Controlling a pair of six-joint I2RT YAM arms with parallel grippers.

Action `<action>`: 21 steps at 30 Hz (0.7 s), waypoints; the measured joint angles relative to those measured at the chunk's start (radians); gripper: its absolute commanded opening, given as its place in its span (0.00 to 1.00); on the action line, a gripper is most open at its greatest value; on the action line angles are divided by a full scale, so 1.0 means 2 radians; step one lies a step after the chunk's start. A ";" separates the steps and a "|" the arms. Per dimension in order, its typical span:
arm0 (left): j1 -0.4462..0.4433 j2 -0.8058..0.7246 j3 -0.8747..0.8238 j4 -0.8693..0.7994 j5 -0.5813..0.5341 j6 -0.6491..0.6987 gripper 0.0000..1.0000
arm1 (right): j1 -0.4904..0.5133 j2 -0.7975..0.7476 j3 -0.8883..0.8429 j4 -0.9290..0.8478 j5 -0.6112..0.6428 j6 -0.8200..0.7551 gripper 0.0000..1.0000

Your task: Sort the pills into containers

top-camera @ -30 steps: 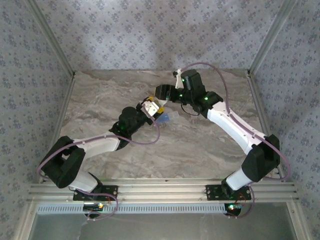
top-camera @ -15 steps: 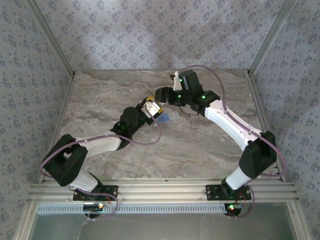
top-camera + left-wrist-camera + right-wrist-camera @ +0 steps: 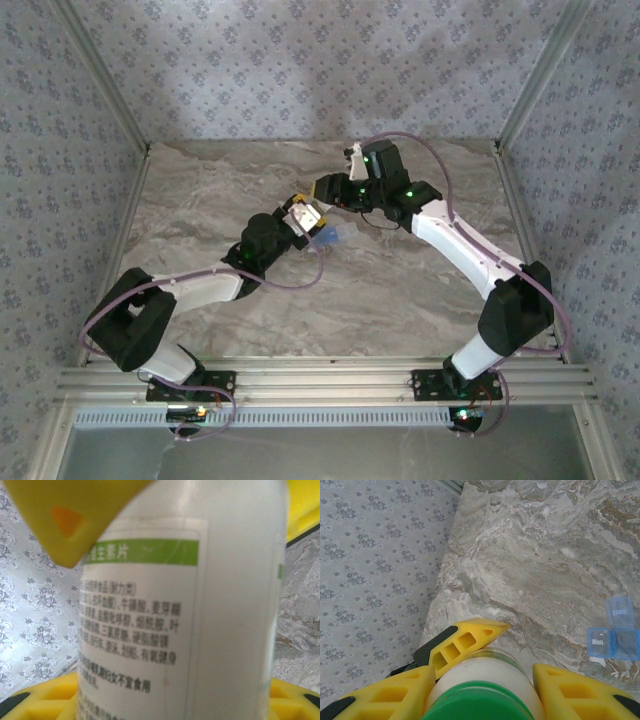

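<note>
back wall [image 3: 320, 70]: pale blue-grey covering with a small repeating flower print, brighter patches across its upper middle
side walls: same print on the left [image 3: 50, 200] and the right [image 3: 600, 200]; they slope in towards the back
corner posts: bare metal struts run up the back left [image 3: 100, 75] and back right [image 3: 540, 75]
table top [image 3: 220, 190]: marble look, grey and beige veins, matte
near edge: ribbed aluminium rail [image 3: 320, 380] above a slotted strip [image 3: 320, 415] and a plain grey panel [image 3: 320, 455]
light: soft and even, from above
</note>
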 measured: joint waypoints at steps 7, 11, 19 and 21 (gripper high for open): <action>0.033 -0.004 0.000 0.002 0.080 -0.037 1.00 | -0.001 -0.011 -0.019 0.017 -0.002 -0.002 0.24; 0.063 -0.016 0.000 0.004 0.141 -0.066 1.00 | -0.002 -0.015 -0.020 0.022 -0.004 -0.027 0.24; 0.084 -0.026 -0.011 0.014 0.238 -0.103 0.76 | 0.000 -0.027 -0.015 0.018 -0.017 -0.093 0.24; 0.084 -0.026 -0.010 0.015 0.255 -0.107 0.76 | 0.004 -0.031 -0.015 0.020 -0.019 -0.103 0.24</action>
